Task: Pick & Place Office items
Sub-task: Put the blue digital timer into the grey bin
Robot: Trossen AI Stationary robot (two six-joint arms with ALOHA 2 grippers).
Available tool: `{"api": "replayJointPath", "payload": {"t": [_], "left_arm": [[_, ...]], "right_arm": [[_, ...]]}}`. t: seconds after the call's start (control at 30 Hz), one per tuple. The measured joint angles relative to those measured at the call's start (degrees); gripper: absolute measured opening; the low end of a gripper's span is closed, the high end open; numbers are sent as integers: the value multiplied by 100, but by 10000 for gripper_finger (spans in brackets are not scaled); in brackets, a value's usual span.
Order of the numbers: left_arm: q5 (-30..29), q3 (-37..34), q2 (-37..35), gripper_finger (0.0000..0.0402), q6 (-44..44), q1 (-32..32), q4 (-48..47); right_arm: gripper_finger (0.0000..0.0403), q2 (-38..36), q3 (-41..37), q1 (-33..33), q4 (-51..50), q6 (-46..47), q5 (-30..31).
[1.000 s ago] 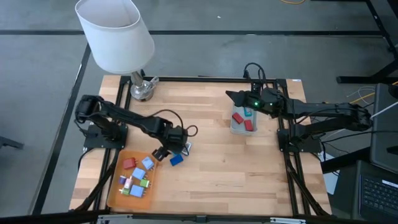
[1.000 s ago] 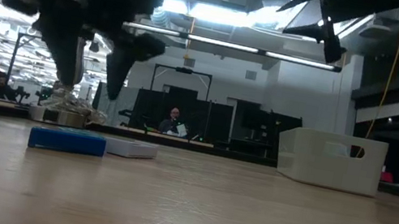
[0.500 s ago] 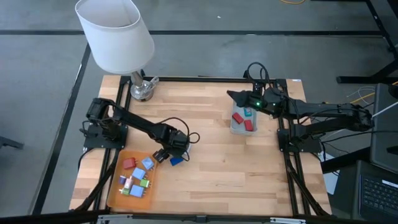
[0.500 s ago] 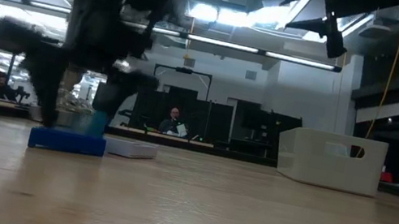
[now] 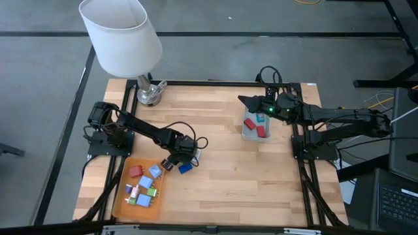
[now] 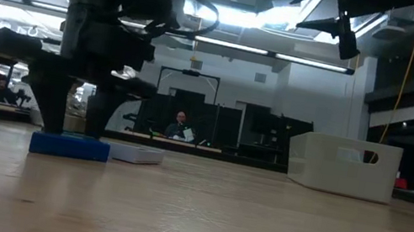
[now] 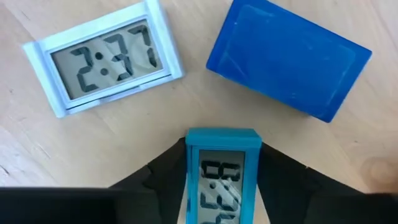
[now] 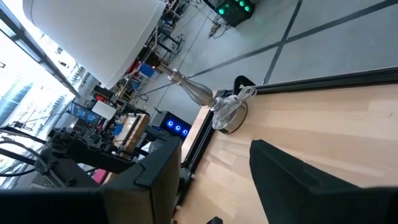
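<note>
My left gripper [image 5: 175, 160] points down at the table just right of the flat orange tray [image 5: 124, 203], which holds several small coloured office items [image 5: 142, 188]. In the left wrist view its fingers are shut on a small light-blue clock [image 7: 222, 171]. Beside it, flat on the wood, lie a white clock [image 7: 102, 59] and a blue block [image 7: 289, 59]. The low view shows the blue block [image 6: 69, 146] in front of the left gripper [image 6: 73, 122]. My right gripper [image 5: 250, 102] hovers open, high above the grey-blue bin [image 5: 247, 134]. My left gripper pinches the light-blue clock by its two long sides [image 7: 190, 180] between its two fingers [image 7: 163, 183]. The fingers come from above, pointing down, and the clock lies face up between them. Whether it still rests on the wood I cannot tell.
A lamp with a white shade [image 5: 121, 32] stands at the far left corner. The bin holds red pieces [image 5: 261, 130] and one light-blue piece. Bare wood stretches between tray and bin and along the near edge. In the low view a person [image 6: 179, 127] sits far behind the table.
My left gripper has come down from above the blue block to the table top, shifting slightly toward the near edge. The blue block and the white clock have stayed where they were. My right arm has kept still.
</note>
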Motion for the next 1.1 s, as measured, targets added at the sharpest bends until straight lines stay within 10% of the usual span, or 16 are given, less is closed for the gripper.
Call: {"api": "replayJointPath", "payload": {"t": [0.63,1.1], "left_arm": [[596,911,-471,151,-1047,929,-172],[1686,3022,666,151,-2700,2064,2664]], "right_arm": [[190,-437,-7,-26,1220,-1301,432],[190,-1245,-4,-26,1377,-1954,513]]}}
